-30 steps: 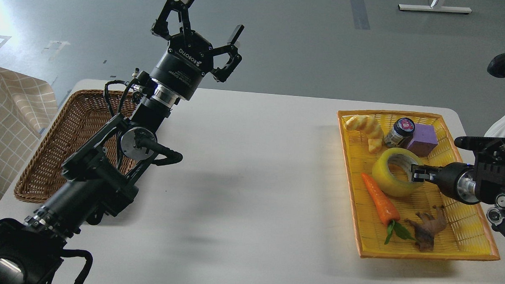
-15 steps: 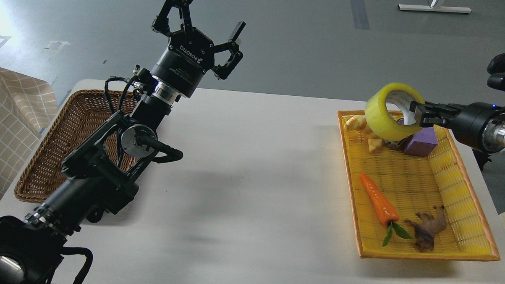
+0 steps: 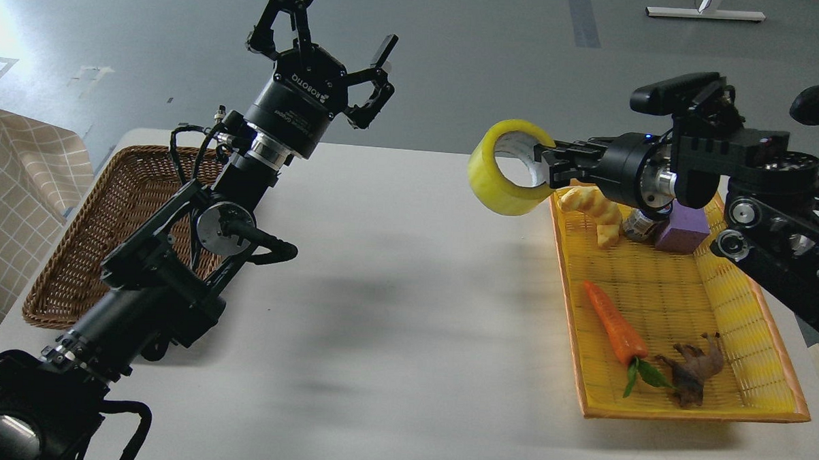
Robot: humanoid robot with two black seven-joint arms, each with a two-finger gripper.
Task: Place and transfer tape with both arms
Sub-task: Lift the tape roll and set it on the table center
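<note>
The right gripper (image 3: pixel 546 165) is clamped on the one tape (image 3: pixel 510 167), held in the air above the table (image 3: pixel 394 270) just left of the yellow tray (image 3: pixel 752 368), while the left gripper (image 3: pixel 327 40) is spread apart in the air beyond and to the right of one brown basket (image 3: pixel 102 240).

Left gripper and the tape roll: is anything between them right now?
Nothing. In the head view, the stretch between the open left gripper and the tape roll, held up by the right gripper, shows only bare white table and floor.
</note>
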